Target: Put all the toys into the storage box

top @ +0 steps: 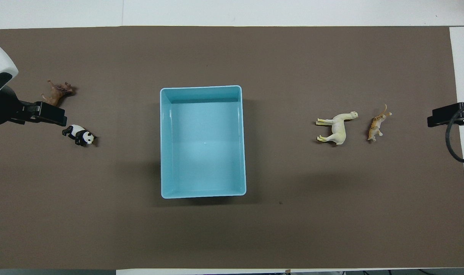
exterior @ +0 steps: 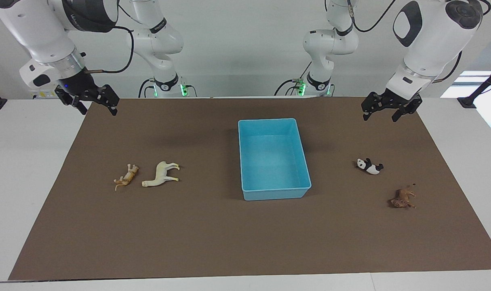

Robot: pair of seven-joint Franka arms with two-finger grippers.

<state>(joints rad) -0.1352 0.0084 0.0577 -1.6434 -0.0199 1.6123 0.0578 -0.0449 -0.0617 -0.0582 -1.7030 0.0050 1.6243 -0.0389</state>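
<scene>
The light blue storage box [exterior: 275, 193] stands empty at the middle of the brown mat; it also shows in the overhead view [top: 203, 145]. The cream-white horse [exterior: 161, 174] [top: 338, 128] and the orange-tan striped toy [exterior: 127, 177] [top: 377, 124] lie side by side toward the right arm's end. The panda [exterior: 369, 165] [top: 80, 135] and the dark brown lion [exterior: 403, 198] [top: 58, 93] lie toward the left arm's end, the lion farther from the robots. My left gripper [exterior: 382, 115] hangs open and empty above the mat's edge, up from the panda. My right gripper [exterior: 97, 108] hangs open and empty over the mat's side edge.
The brown mat [exterior: 213, 234] covers most of the white table [exterior: 27, 169]. The grippers show at the side edges of the overhead view, the left gripper [top: 58, 117] and the right gripper [top: 434, 119]. A black cable [top: 455, 149] loops by the right gripper.
</scene>
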